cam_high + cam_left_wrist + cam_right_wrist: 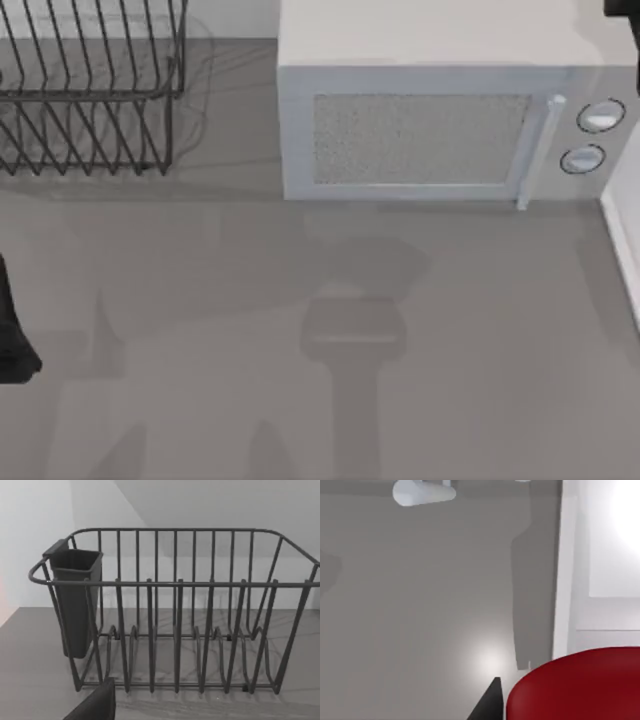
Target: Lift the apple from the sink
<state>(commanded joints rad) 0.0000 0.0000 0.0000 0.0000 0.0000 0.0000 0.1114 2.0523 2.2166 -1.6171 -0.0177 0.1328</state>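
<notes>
The apple (575, 685) is glossy red and looms large and close in the right wrist view. My right gripper (555, 715) is shut on the apple, with one dark finger (487, 705) at the fruit's side and the other finger hidden. Beyond the apple run the white sink rim (565, 580) and grey counter. In the top view the sink rim (625, 250) is a white strip at the right edge. My left arm (12, 340) is parked at the far left edge, its gripper open, with one dark finger (95, 705) low in its wrist view.
A white microwave (430, 130) stands at the back centre-right. A dark wire dish rack (90, 90) stands at the back left, with a dark cup (75, 600) hung on its end. The microwave's pale door handle (422, 492) juts out above the counter. Arm shadows fall on the grey counter (200, 300).
</notes>
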